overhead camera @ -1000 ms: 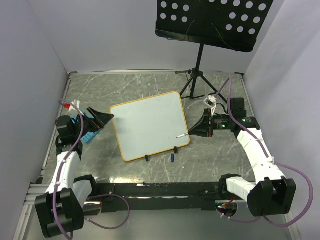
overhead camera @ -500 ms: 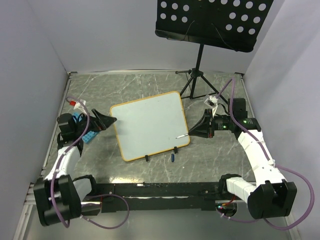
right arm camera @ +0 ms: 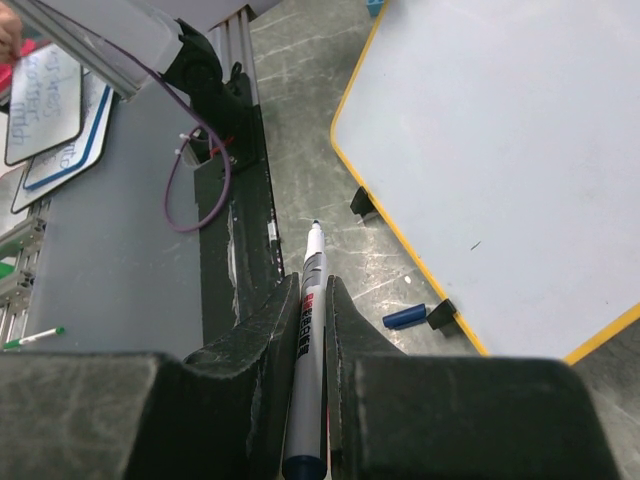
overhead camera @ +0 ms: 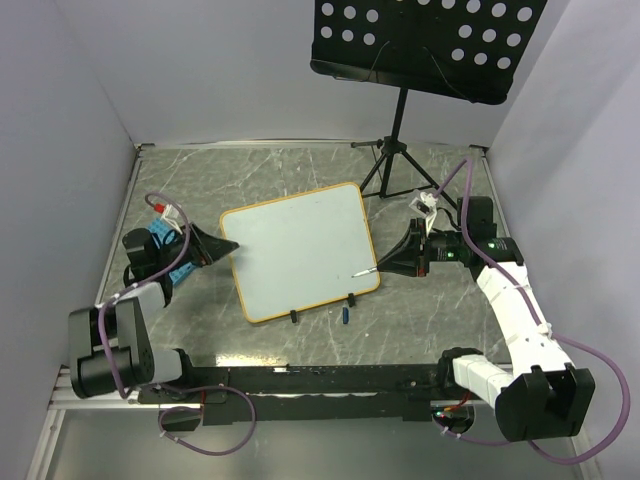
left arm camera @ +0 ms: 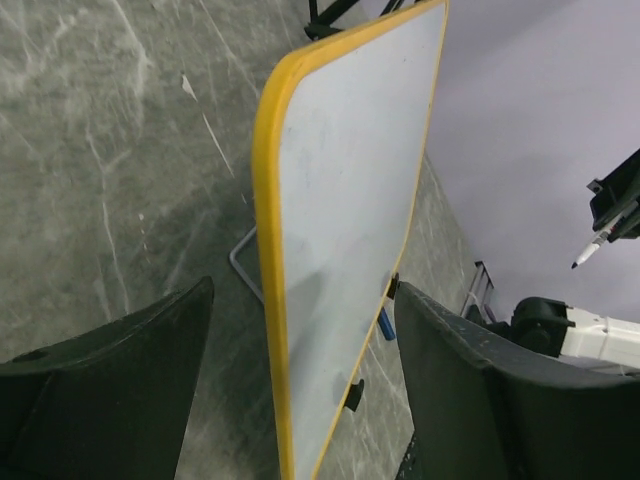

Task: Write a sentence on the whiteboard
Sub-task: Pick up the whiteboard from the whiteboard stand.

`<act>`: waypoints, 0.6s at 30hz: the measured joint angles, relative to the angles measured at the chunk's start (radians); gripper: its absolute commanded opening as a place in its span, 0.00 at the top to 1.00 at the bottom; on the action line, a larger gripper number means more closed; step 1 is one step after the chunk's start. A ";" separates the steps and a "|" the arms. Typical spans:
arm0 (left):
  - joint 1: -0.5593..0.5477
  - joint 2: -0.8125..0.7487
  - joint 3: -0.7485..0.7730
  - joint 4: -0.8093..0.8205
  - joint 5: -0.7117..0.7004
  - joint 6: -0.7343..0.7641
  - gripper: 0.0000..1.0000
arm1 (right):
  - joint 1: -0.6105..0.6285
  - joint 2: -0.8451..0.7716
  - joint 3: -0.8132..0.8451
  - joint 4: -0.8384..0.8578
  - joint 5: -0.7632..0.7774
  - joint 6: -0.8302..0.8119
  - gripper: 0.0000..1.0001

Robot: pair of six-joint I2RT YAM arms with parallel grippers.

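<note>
Since a second ago my left arm has shifted at the elbow, and the left gripper (overhead camera: 222, 241) has crept up to the left edge of the whiteboard (overhead camera: 300, 250); the right arm has hardly shifted. From the left wrist view its jaws are spread wide with the board's yellow edge between them, not pinched; I cannot tell whether either finger touches it. The right gripper (overhead camera: 385, 265) has its jaws pressed on a marker (right arm camera: 308, 320), uncapped; from overhead the tip sits over the board's lower right part, but the left wrist view shows it hanging in the air, apart from the face. The whiteboard stands tilted on its black clip feet in the middle of the counter (overhead camera: 300, 170), between the two arms; a blue cap (overhead camera: 344, 317) lies on the counter just in front of its lower edge.

As for progress, the pen is in hand and open, and I judge the left side is getting ready to steady the board; the white face is bare apart from a tiny speck, so no word of the sentence is written. All the writing is left; the tip must come onto the face, then form the letters.
</note>
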 measured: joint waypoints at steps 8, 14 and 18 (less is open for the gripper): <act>-0.020 0.074 -0.005 0.146 0.046 -0.050 0.34 | 0.000 0.000 0.000 0.001 0.000 0.003 1.00; -0.043 0.158 0.019 0.252 0.064 -0.105 0.44 | 0.000 0.000 -0.001 0.002 0.000 0.004 1.00; -0.058 0.209 0.033 0.343 0.071 -0.163 0.49 | 0.000 0.000 -0.001 0.002 0.000 0.004 1.00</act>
